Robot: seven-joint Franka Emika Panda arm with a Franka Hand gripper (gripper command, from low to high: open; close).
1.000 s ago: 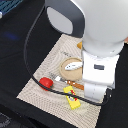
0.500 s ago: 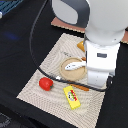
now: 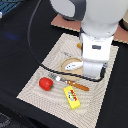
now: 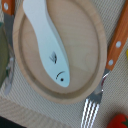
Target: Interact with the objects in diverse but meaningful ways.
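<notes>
Three toy foods in plain sight: a red tomato (image 3: 46, 83), a yellow packet (image 3: 72, 96) with a red label, and a white fish (image 4: 46, 41).
Tomato: on the beige placemat (image 3: 37, 96), toward the exterior view's left, just beside the tines of the fork (image 3: 70, 82); in the wrist view only a red sliver shows at the picture's corner (image 4: 120, 121).
Packet: lies flat on the placemat, near the tomato and just below the fork's orange-brown handle, apart from both.
Fish: lies flat on the round wooden plate (image 4: 85, 55), its eye and gill mark facing up; in the exterior view it shows as a white shape (image 3: 72, 65) on the plate, partly behind the arm.
Fork: rests on the placemat beside the plate, tines (image 4: 91, 112) at the plate's rim.
Arm: the white Franka body (image 3: 96, 47) stands over the plate and hides the far side of the mat.
Claw: neither finger shows in either view, so whether it is open or closed cannot be told.
Bread loaf: a small orange-brown bit (image 3: 79, 46) peeks out beside the arm; too hidden to say more.
</notes>
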